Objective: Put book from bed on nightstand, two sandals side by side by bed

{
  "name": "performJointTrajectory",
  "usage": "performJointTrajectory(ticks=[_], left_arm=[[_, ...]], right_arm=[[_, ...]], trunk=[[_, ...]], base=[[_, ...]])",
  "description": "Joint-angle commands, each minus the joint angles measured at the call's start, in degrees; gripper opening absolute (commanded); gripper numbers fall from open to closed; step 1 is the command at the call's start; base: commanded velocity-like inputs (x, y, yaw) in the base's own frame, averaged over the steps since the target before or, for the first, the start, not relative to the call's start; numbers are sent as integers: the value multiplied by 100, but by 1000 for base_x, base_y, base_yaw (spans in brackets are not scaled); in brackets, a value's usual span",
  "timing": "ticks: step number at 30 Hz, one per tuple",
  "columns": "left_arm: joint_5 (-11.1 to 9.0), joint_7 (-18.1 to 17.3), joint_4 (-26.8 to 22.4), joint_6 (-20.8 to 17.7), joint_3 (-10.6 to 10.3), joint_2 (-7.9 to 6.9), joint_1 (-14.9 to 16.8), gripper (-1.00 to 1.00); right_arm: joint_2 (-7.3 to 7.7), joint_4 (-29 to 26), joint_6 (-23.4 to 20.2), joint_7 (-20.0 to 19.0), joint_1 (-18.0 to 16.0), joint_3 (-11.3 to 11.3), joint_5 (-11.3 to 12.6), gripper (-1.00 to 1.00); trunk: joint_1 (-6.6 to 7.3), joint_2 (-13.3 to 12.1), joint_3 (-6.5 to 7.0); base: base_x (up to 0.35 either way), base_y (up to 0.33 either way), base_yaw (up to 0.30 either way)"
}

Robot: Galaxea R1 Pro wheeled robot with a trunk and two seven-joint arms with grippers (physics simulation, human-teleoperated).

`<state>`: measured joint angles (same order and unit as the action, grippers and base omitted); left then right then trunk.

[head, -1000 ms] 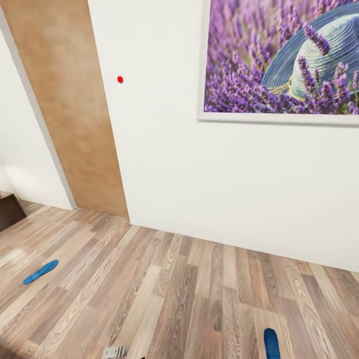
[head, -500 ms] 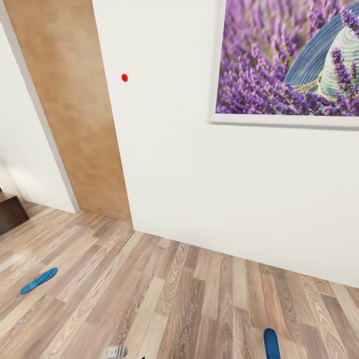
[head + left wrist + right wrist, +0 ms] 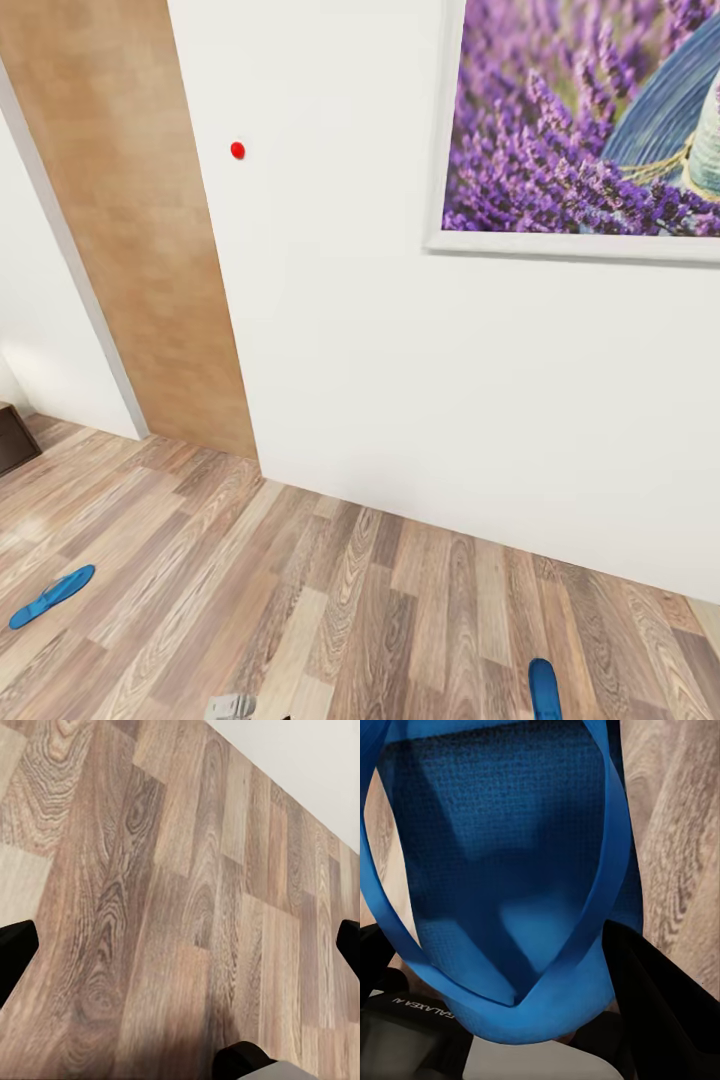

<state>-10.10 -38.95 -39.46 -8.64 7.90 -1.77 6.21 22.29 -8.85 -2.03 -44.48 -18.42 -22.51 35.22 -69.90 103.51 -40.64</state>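
Right gripper (image 3: 547,1035) clamped on one blue sandal (image 3: 502,870), left gripper (image 3: 180,960) spread empty over the floor (image 3: 330,610), second sandal (image 3: 50,596) yet to be collected.

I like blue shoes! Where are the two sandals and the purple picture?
Floor sandal (image 3: 50,597): head view, middle of sole.
Held sandal (image 3: 502,870): right wrist view, sole between straps.
Picture (image 3: 560,130): head view, lavender flowers.

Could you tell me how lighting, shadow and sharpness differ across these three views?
Head view: even, soft light; wood floor and lavender picture sharp, a pale bright patch low on the left wall. Left wrist view: floor grain crisp, no glare. Right wrist view: the blue sandal sits very close, darker in the middle, its weave soft but readable.
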Motion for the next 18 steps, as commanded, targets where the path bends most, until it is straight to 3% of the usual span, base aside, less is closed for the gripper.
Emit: performJointTrajectory(ticks=[1, 9, 18], left_arm=[[-54, -25, -1, -59, 9, 1, 3, 100], [-54, -25, -1, -59, 10, 1, 3, 100], [-54, -25, -1, -59, 10, 1, 3, 100]], right_arm=[[4, -3, -25, -6, -4, -34, 64, -100], [2, -3, -25, -15, -4, -34, 64, -100], [3, -3, -25, -17, -4, -34, 64, -100]], trunk=[[-3, 2, -5], [-3, 2, -11], [-3, 2, -13]], base=[[319, 0, 15], [319, 0, 168], [317, 0, 27]])
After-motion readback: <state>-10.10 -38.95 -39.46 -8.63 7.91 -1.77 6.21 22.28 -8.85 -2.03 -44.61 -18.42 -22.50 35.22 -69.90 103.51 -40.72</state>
